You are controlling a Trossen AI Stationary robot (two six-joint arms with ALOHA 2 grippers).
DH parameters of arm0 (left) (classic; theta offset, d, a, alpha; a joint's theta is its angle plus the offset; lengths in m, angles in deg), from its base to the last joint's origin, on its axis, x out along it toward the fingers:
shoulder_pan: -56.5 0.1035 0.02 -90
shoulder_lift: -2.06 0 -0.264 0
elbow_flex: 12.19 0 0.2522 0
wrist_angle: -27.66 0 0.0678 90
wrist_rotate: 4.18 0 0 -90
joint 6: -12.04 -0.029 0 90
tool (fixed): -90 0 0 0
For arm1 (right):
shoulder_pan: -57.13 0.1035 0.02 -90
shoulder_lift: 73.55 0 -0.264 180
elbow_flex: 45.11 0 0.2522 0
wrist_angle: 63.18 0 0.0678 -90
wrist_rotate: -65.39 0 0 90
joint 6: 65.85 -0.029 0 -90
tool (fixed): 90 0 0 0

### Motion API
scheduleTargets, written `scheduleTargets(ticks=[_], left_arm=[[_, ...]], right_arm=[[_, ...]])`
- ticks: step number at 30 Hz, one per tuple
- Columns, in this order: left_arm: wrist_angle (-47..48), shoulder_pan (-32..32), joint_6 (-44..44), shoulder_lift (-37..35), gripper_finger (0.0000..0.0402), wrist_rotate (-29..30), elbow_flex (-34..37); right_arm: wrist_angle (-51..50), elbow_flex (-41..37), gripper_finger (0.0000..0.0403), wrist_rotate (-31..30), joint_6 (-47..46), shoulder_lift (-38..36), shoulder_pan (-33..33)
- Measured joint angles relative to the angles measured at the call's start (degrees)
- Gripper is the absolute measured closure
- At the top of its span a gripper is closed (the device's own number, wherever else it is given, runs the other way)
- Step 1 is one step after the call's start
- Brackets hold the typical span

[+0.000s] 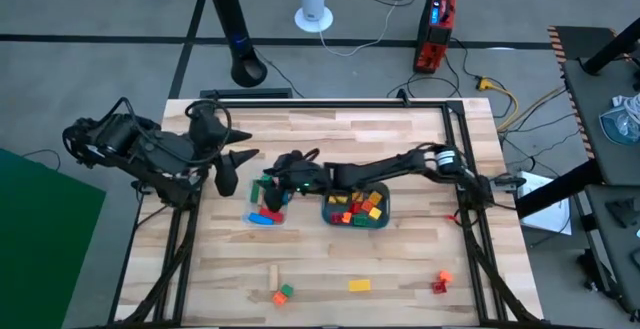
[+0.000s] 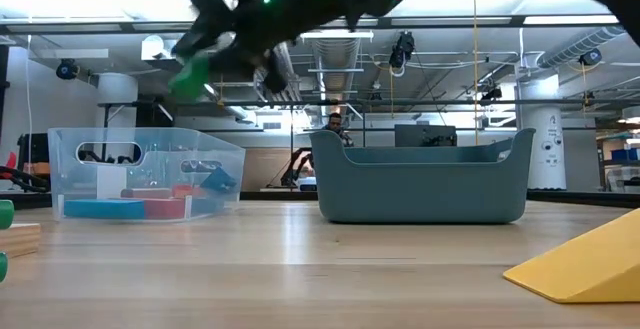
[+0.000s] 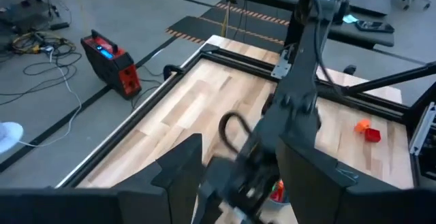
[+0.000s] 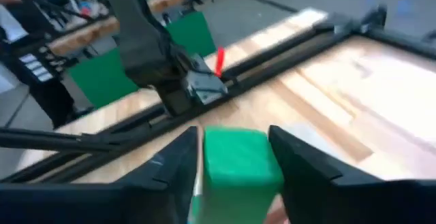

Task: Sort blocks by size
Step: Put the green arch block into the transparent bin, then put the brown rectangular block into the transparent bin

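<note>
My right gripper (image 1: 272, 187) reaches from the table's right across the teal tray (image 1: 384, 209) and is shut on a green block (image 4: 238, 161). It hangs above the clear container (image 2: 145, 174), which holds blue and red blocks (image 2: 130, 207). The teal tray holds several red, yellow, orange and green blocks (image 1: 358, 207). My left gripper (image 1: 235, 166) stands open at the table's left, just left of the container, with nothing between its fingers (image 3: 178, 173). My right gripper pinches the green block between its two fingers, one on each of two opposite sides (image 4: 207, 161). The block (image 2: 190, 74) is lifted clear and hangs in the air above the clear container.
Loose blocks lie near the table's front edge: a wooden bar (image 1: 272, 273), a green and orange pair (image 1: 283, 293), a yellow block (image 1: 358, 285), and a red and orange pair (image 1: 440, 282). A black frame (image 1: 330, 103) runs around the table. A green board (image 1: 45, 239) stands off the left side.
</note>
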Motion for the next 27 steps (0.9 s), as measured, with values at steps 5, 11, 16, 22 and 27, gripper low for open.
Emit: scheduleTargets(ticks=[5, 11, 16, 22, 27], left_arm=[[0.7, 0.0, -0.1, -0.8, 0.0227, 0.4, 0.0], [1.5, 0.0, 0.0, -0.7, 0.0227, 0.5, 0.1], [3.8, -0.3, 2.8, -0.7, 0.0227, -1.5, 0.1], [6.3, -1.4, 7.4, -0.1, 0.0227, -7.3, 0.1], [6.8, -3.3, 12.9, 2.6, 0.0227, -12.7, 0.2]], right_arm=[[-14.1, 10.7, 0.0175, 3.5, -4.1, 5.3, -0.8], [-30.2, 20.6, 0.0136, 3.5, 0.3, 5.9, -0.7], [-52.9, 25.5, 0.0154, 2.9, -0.7, 0.5, -0.6], [-73.1, 24.9, 0.0186, 1.9, -4.2, -8.7, 2.4], [-82.7, 23.5, 0.0209, -5.0, -11.6, -15.6, 8.6]])
